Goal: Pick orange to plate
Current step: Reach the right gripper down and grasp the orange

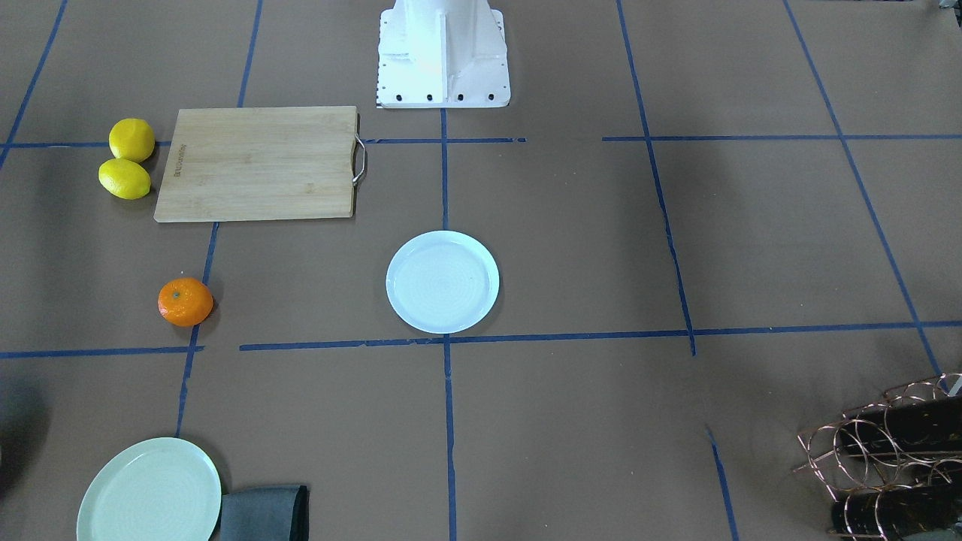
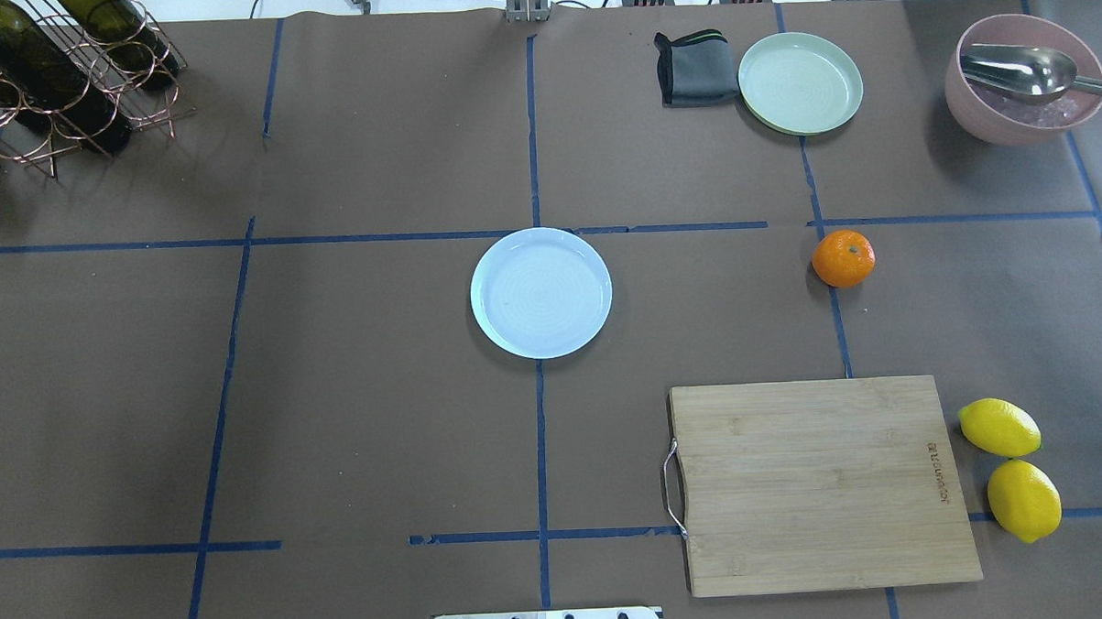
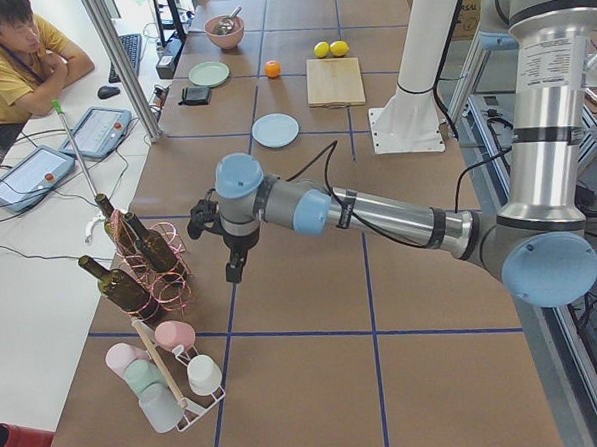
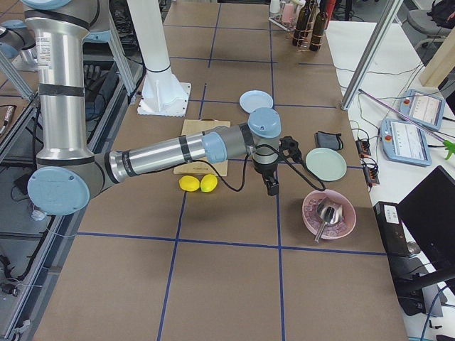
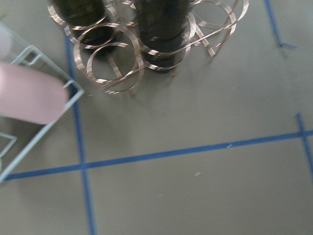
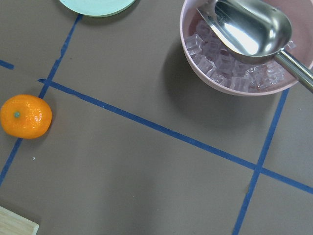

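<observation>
The orange [image 2: 842, 258] is round, a bit flat, w/ bumpy shiny skin. Its green stem dot points up. It sits on a blue tape line [image 2: 837, 327], well right of the smooth, round white plate [image 2: 541, 292]. Left gripper [image 3: 236, 270] & right gripper [image 4: 272, 188]: both spread wide.
</observation>
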`<act>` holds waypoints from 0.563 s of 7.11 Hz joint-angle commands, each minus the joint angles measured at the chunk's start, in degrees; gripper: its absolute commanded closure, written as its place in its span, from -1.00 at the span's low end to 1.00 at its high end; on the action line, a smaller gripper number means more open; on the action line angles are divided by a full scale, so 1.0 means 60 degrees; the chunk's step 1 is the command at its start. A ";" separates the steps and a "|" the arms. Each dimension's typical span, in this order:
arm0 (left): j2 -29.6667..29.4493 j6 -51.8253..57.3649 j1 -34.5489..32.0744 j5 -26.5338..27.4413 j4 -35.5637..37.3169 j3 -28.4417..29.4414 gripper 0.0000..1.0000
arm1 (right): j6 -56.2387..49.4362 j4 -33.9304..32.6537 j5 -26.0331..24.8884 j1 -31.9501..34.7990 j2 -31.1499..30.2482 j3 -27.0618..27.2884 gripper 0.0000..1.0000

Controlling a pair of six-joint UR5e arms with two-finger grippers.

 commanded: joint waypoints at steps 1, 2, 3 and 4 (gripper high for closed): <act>0.0727 0.1997 -0.0356 -0.0011 0.0069 0.0165 -1.00 | 0.0449 0.0003 -0.0010 -0.0448 0.0284 0.0059 -1.00; 0.0860 0.2004 -0.0371 -0.0011 0.0519 0.0078 -1.00 | 0.1454 0.0003 -0.0054 -0.0929 0.0779 0.0059 -1.00; 0.0832 0.1989 -0.0371 -0.0011 0.0553 0.0208 -1.00 | 0.2683 0.0003 -0.0330 -0.1891 0.1436 -0.0013 -1.00; 0.0832 0.1989 -0.0386 -0.0011 0.0567 0.0093 -1.00 | 0.4073 0.0235 -0.1188 -0.2873 0.1994 -0.0043 -1.00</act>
